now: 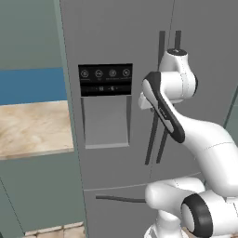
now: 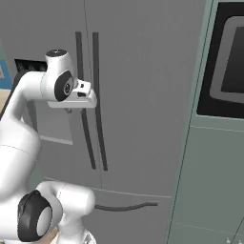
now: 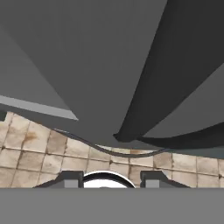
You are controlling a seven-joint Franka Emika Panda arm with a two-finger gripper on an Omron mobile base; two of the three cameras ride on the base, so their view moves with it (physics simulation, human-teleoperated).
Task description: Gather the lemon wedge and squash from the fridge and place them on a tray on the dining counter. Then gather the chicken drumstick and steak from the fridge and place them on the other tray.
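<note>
Closed grey fridge (image 1: pixel 116 42) with twin dark vertical door handles (image 2: pixel 97 105), arm's hand raised just beside the left handle (image 2: pixel 82 71), fingers (image 3: pixel 70 179) pointing down toward tiled floor (image 3: pixel 35 153), partly spread, grip contact cannot be determined, task foods unseen behind shut doors

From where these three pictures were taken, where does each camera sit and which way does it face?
Left base view: behind-left, facing the tall grey fridge; white arm lower right.
Right base view: behind-right, same fridge; arm lower left, hand at the dark vertical door handles.
Hand view: on the hand, pointing down those handles to the beige tiled floor; fingertips at bottom.
</note>
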